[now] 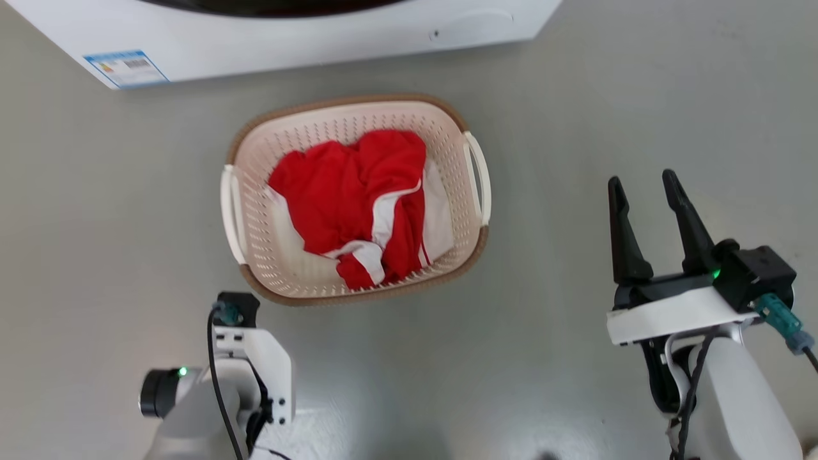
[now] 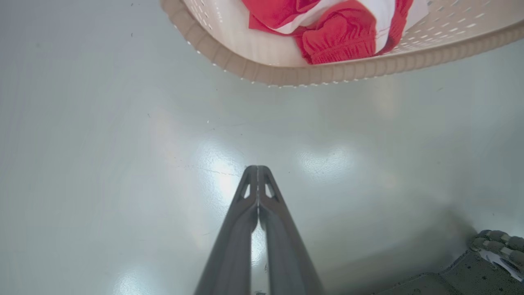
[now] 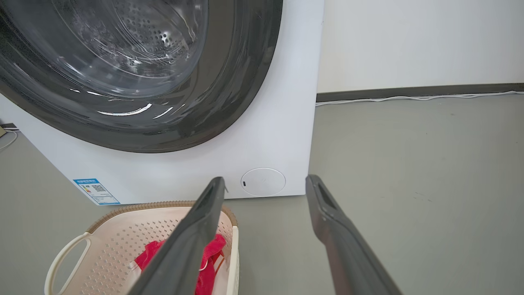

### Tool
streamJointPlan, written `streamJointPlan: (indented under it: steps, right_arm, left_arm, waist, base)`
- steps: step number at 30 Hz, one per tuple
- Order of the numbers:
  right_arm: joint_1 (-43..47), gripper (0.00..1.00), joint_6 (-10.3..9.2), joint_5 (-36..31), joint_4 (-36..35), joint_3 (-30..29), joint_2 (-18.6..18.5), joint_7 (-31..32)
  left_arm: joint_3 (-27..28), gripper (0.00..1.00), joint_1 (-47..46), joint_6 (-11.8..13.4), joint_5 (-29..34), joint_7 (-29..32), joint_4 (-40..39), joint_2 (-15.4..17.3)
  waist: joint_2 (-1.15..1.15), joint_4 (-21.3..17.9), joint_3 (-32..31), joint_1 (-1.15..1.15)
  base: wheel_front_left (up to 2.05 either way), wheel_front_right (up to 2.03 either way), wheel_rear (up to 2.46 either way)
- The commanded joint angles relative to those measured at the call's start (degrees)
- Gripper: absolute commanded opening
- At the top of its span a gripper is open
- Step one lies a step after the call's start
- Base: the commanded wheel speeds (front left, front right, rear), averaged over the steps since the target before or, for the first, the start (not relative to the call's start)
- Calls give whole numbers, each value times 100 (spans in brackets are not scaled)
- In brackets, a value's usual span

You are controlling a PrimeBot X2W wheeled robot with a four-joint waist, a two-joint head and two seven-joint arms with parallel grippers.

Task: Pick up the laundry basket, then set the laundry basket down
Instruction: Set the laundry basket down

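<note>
The laundry basket [image 1: 348, 101] is set on the floor [image 1: 575, 128] before the washing machine [image 1: 287, 38]. It is judged light and stiff, and little weight is added by the red garment [image 1: 358, 191]. The side loop handles [image 1: 480, 172] are recommended as grip points. The left gripper [image 2: 258, 170] is clenched on nothing, and the right gripper [image 1: 643, 179] is held spread and empty.

The cream, brown-rimmed laundry basket [image 1: 265, 243] stands upright on the floor [image 1: 575, 160] just before the washing machine [image 1: 287, 38], holding red-and-white clothes [image 1: 358, 191].
</note>
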Motion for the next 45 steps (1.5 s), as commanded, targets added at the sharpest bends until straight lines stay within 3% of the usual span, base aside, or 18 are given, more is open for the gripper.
streamJointPlan:
  steps: [1,4,5,7,10,11,12,13,14,26,36,45]
  right_arm:
    - [183,100,34,-77,-75,87,-19,-60]
    - [248,100,34,-121,6,73,-19,-60]
    - [273,100,34,-137,34,69,-19,-60]
    - [325,100,34,-167,91,65,-19,-60]
    - [406,100,34,-205,186,56,-19,-60]
    - [433,100,34,-215,217,57,-19,-60]
    - [461,100,34,-227,244,57,-19,-60]
    - [492,100,34,-239,272,55,-19,-60]
    - [524,100,34,-253,296,51,-19,-60]
    - [938,100,34,-407,451,26,-19,-60]
    - [1206,100,34,-484,443,47,-19,-60]
    - [1400,100,34,-463,345,128,-19,-60]
  left_arm:
    - [127,0,211,31,-98,-84,-37,81]
    - [147,0,371,30,-168,-173,-37,43]
    - [156,5,426,29,-194,-211,-37,30]
    - [190,25,531,43,-258,-351,-36,3]
    - [224,33,725,12,-355,-482,-36,-38]
    - [234,44,789,5,-385,-546,-36,-50]
    - [239,65,854,-1,-409,-605,-36,-59]
    - [246,75,917,-5,-438,-650,-36,-69]
    - [265,100,981,-7,-479,-688,-36,-79]
    - [360,100,1453,-22,-812,-1354,-157,-128]
    - [441,100,1731,-3,-980,-1580,-727,-133]
    - [859,100,2241,181,-772,-1589,-2332,-101]
  waist:
    - [0,112,-207,0]
    - [0,202,-467,0]
    - [0,232,-558,0]
    - [0,286,-747,0]
    - [0,350,-1031,0]
    - [0,366,-1125,0]
    - [0,382,-1217,0]
    - [0,398,-1308,0]
    - [0,414,-1395,0]
    - [0,589,-2257,0]
    - [0,684,-2750,0]
    - [0,736,-3014,0]
  base:
    - [0,0,0]
    - [0,0,0]
    - [0,0,0]
    - [0,0,0]
    - [0,0,0]
    - [0,0,0]
    - [0,0,0]
    - [0,0,0]
    - [0,0,0]
    - [0,0,0]
    - [0,0,0]
    - [0,0,0]
